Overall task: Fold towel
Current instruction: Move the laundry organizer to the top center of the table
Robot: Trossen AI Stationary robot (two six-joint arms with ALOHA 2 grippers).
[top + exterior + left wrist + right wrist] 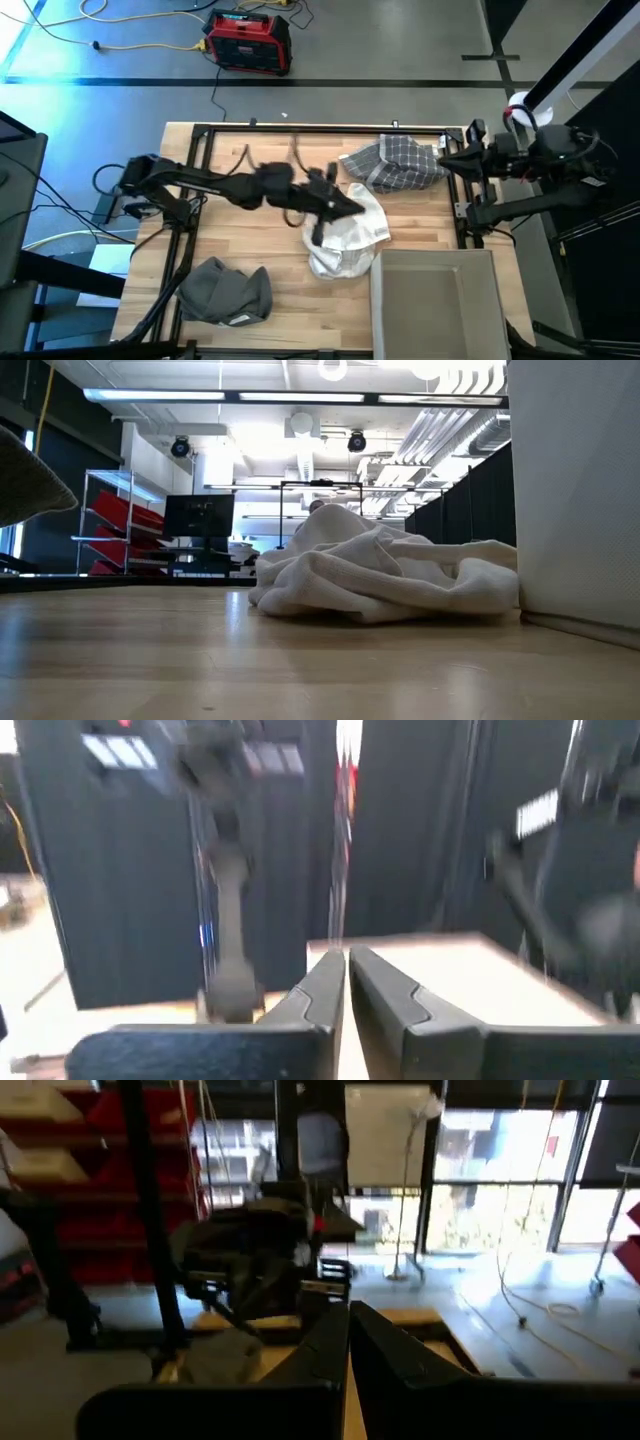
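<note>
Your left gripper [345, 203], fingers nearly pressed together and holding nothing, hangs over the far-left part of the crumpled white towel [348, 238] at mid-table, which spreads away toward the grey bin [440, 300], while your right gripper [447, 160], shut, waits at the table's right edge.

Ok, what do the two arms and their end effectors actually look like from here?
Both arms are dark, near black, built of slim jointed links with black cables looping alongside. The left end effector has two flat, angular dark fingers rising from a wide dark bar. The right end effector looks the same: matte black, wedge-shaped fingers. No markings are readable on either.
</note>
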